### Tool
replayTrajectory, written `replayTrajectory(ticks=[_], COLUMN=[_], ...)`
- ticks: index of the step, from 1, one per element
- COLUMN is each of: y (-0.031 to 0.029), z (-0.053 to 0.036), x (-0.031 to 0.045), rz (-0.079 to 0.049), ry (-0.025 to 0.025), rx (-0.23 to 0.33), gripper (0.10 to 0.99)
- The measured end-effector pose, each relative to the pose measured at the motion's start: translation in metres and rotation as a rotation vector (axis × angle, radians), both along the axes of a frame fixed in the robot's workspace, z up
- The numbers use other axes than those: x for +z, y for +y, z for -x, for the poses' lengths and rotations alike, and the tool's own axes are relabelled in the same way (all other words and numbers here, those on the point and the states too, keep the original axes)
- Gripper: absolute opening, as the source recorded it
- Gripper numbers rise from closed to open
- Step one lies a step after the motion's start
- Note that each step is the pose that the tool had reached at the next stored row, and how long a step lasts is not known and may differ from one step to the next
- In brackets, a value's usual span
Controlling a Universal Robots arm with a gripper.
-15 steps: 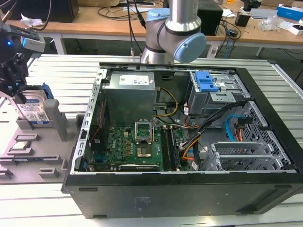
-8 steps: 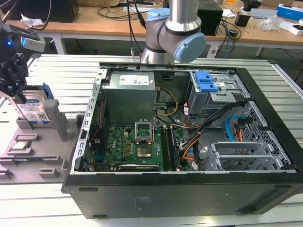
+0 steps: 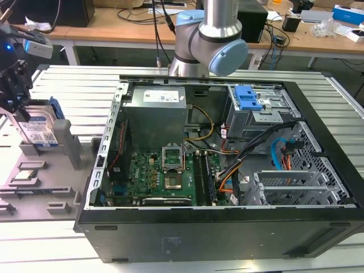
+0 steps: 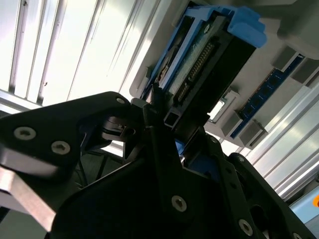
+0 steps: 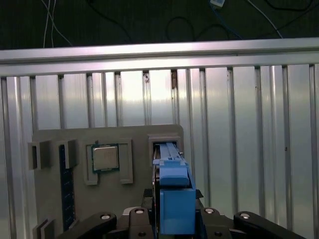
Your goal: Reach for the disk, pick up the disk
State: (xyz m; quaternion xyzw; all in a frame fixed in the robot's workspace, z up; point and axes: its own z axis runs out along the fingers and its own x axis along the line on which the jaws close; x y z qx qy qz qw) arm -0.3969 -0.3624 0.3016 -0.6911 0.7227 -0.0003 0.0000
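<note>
Evidently the end effector (image 3: 20,111) sits clamped on the upright disk (image 3: 41,129), which stands in the grey holder (image 3: 69,149) on the counter (image 3: 62,85).

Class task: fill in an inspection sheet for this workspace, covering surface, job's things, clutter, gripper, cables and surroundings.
Surface: ribbed metal table, carrying a grey tray and an open PC case.
Job's things: disk stands on edge in a tray slot, with a blue bracket along its edges.
Clutter: processor chip and memory stick lie in tray recesses.
Gripper: gripper sits over the disk's top edge; it grips the disk.
Cables: coloured bundles inside the case; black leads on the benches.
Surroundings: wooden benches; arm base behind the case.
</note>
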Motion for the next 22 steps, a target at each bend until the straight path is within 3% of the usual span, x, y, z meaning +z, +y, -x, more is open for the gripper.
replayTrajectory(ticks=[9, 15, 18, 22], y=[0.0008, 0.0011, 0.0014, 0.0016], z=[-0.0004, -0.0006, -0.0008, -0.0009], x=[0.0211, 0.0308, 0.0413, 0.0491], rz=[0.0, 0.0, 0.0, 0.0], ry=[-0.0001, 0.0, 0.0, 0.0], rx=[0.0, 0.0, 0.0, 0.0], gripper=[0.365, 0.365, 0.365, 0.365])
